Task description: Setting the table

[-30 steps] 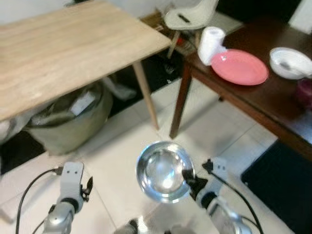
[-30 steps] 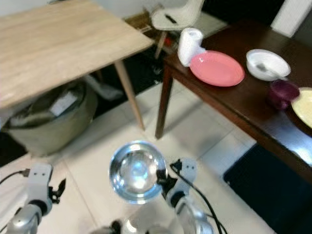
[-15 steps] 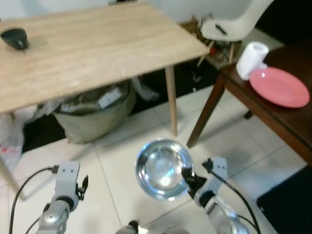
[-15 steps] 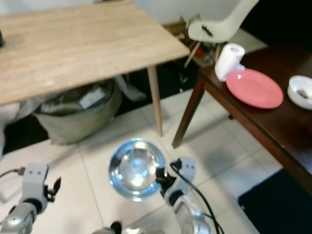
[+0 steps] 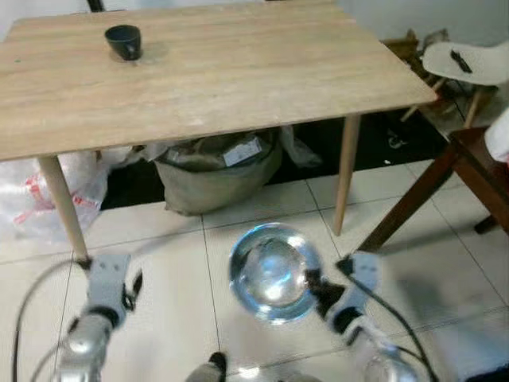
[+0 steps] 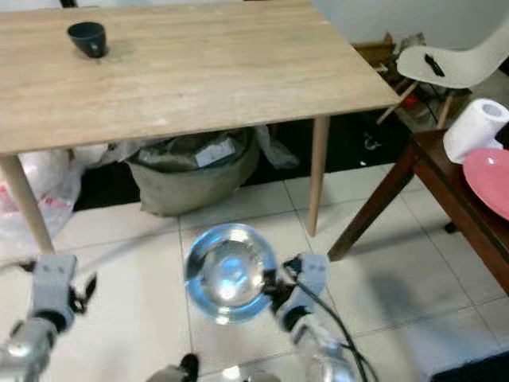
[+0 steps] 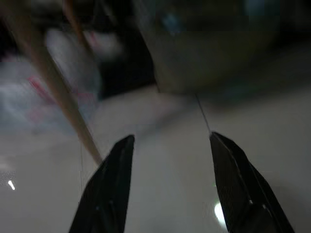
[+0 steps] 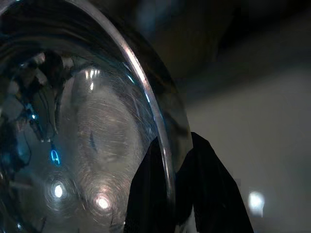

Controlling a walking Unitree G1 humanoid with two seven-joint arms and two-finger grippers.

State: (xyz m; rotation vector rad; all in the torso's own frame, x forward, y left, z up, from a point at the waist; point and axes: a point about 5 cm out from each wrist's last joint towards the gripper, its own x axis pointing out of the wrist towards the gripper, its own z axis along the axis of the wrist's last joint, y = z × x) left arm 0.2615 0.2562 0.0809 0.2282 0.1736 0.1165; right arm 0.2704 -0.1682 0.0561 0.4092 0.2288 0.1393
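Observation:
A shiny steel bowl (image 5: 271,272) hangs tilted above the tiled floor, held by its right rim. My right gripper (image 5: 316,285) is shut on that rim; in the right wrist view the black fingers (image 8: 194,189) pinch the bowl's edge (image 8: 146,97). Low on the left, my left gripper (image 5: 134,288) is open and holds nothing; its fingers (image 7: 109,194) stand apart over the floor. Ahead stands a light wooden table (image 5: 223,72) with a small dark cup (image 5: 123,41) near its far left corner.
Under the wooden table sit a grey-green sack (image 5: 215,163) and a white plastic bag (image 5: 28,199). A dark wooden table (image 6: 469,199) at the right carries a pink plate (image 6: 491,179) and a paper roll (image 6: 469,131). A white chair (image 5: 469,64) stands behind.
The camera has swung left: the wooden table and the cup now fill the view and the dark table has slid to the right edge. The bowl stays in my right gripper.

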